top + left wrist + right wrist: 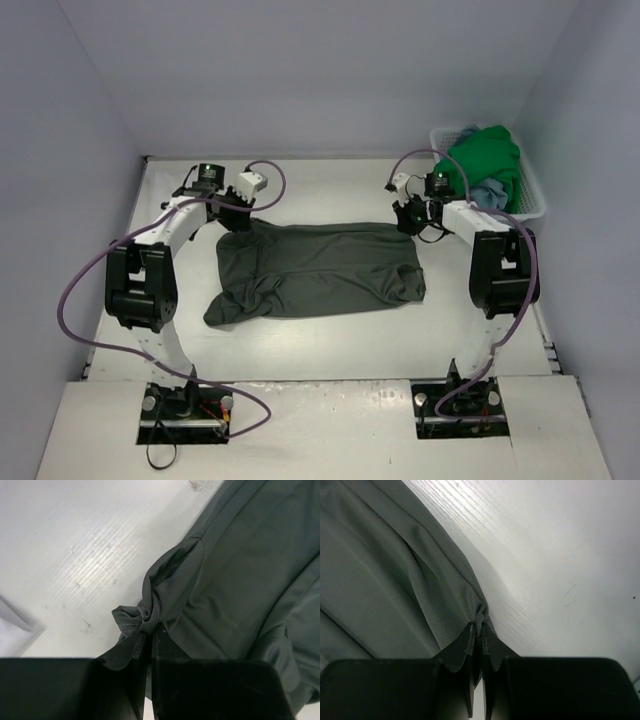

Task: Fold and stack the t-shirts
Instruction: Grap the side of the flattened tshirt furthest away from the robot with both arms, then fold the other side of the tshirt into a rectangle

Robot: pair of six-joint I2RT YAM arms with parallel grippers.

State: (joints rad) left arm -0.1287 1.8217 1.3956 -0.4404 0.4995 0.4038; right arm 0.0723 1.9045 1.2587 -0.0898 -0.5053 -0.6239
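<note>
A dark olive-grey t-shirt (315, 268) lies spread across the middle of the table, bunched at its near left end. My left gripper (235, 216) is shut on the shirt's far left corner; the left wrist view shows a knot of cloth (147, 614) pinched at the left gripper's tip (151, 630). My right gripper (411, 222) is shut on the far right corner, where a fold of the dark shirt (445, 600) is squeezed between the closed jaws of the right gripper (480, 627). A bright green t-shirt (483, 160) and a light blue t-shirt (492, 194) lie in the basket.
A white slatted basket (534, 196) stands at the back right corner, close behind the right arm. Grey walls close in the table on the left, back and right. Purple cables loop from both arms.
</note>
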